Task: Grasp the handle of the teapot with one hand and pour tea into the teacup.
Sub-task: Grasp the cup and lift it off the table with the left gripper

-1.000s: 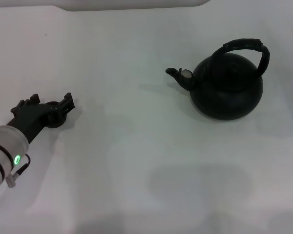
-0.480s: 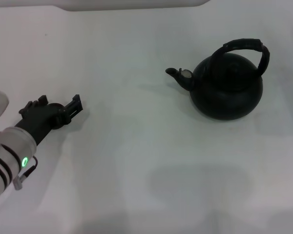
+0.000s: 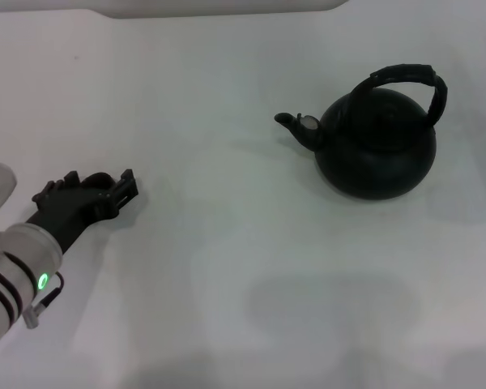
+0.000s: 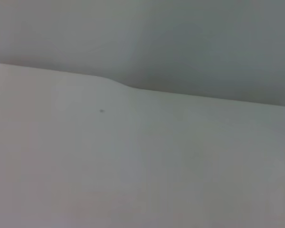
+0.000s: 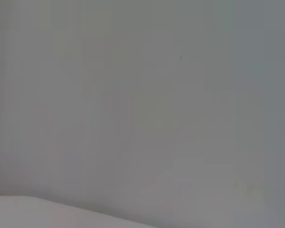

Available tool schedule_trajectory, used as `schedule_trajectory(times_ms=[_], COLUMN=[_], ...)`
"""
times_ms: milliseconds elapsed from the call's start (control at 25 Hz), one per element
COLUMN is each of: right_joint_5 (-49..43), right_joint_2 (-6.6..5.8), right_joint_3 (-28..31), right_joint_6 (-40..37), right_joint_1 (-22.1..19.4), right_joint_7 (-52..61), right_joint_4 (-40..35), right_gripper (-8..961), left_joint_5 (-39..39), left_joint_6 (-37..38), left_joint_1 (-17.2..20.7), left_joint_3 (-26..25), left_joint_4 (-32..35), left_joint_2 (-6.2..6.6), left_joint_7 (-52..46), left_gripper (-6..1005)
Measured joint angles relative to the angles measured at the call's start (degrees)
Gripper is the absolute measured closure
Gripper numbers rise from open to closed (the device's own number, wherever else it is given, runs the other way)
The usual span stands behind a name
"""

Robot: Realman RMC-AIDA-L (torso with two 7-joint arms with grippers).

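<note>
The matte-black teapot (image 3: 377,144) stands upright at the right of the white table (image 3: 227,267), its short spout (image 3: 296,126) pointing left. Its ribbed arched handle (image 3: 409,77) spans over the top, and nothing touches it. My left gripper (image 3: 97,193) is low over the table at the far left, well apart from the teapot. A dark rounded shape sits within the gripper; I cannot tell whether it is the teacup. No teacup shows clearly anywhere. My right gripper is out of view.
The white table's far edge (image 3: 219,10) runs along the top of the head view. The left wrist view shows only the bare table surface (image 4: 133,166) and a grey wall behind; the right wrist view shows a plain grey surface and a strip of white table at the bottom left.
My left gripper has shifted slightly right and toward me, turning as it went. The teapot has not moved.
</note>
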Motion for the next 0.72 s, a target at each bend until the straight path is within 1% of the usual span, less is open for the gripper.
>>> schedule_trajectory(times_ms=[480,720], right_joint_5=[0.0,0.0], right_joint_2=[-0.18,-0.22], right_joint_3=[0.2,1.3], right_joint_6=[-1.4,-1.8], right_joint_1=[1.0,1.4], right_joint_7=[-1.2,-1.2], right_joint_4=[0.0,0.0], right_gripper=[80,80], left_joint_5=[-0.5,-0.5], left_joint_6=[0.5,4.5], left_joint_1=[0.2,0.2], left_joint_3=[1.4,2.9], left_joint_4=[1.9,3.5], left_joint_2=[0.14,0.27], left_joint_7=[-1.0,-1.1], left_gripper=[115,116])
